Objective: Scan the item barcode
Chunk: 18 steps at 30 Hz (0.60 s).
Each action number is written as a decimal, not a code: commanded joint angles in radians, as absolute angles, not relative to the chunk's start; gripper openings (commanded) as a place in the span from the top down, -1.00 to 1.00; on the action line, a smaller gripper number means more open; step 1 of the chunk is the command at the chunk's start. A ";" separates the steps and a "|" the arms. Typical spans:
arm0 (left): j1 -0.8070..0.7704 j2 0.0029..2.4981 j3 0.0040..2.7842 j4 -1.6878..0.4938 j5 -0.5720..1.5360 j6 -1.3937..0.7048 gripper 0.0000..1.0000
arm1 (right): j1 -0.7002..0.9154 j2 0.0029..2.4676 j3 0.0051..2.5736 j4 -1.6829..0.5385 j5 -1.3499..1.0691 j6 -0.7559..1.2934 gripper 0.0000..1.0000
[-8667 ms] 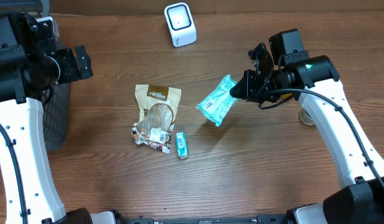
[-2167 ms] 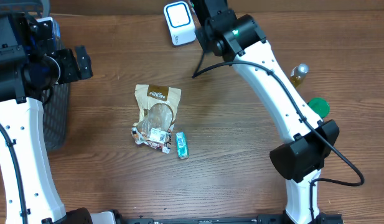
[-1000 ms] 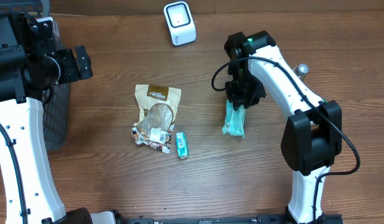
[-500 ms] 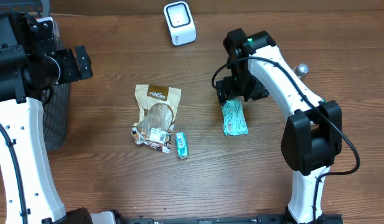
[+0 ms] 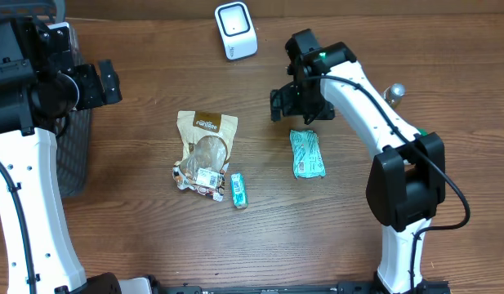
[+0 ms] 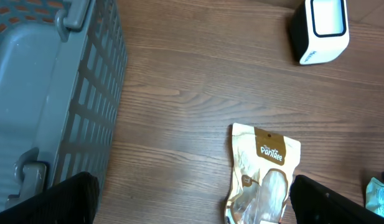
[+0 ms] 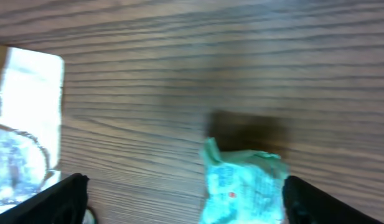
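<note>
Hovering over the wooden table [image 5: 358, 237], your right claw [image 5: 301, 108] has its jaws spread wide and holds nothing. The teal packet [image 5: 306, 153] lies flat just beside its fingertips, now released. The white scanner [image 5: 236, 31] stands farther off. Your left claw [image 5: 107, 82] is equally wide, beside the grey basket [image 6: 55, 93].

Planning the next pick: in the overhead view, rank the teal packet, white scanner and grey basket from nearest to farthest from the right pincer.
1. Teal packet, lying just beside the right pincer.
2. White scanner, at the table's far edge.
3. Grey basket, far left.
</note>
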State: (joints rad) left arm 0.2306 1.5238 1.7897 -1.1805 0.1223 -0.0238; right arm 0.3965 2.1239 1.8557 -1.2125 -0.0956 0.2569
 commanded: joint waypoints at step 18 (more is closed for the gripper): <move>0.228 1.525 1.801 -1.177 0.120 -0.030 -0.99 | 0.542 2.123 1.856 -1.109 -0.188 0.270 -1.00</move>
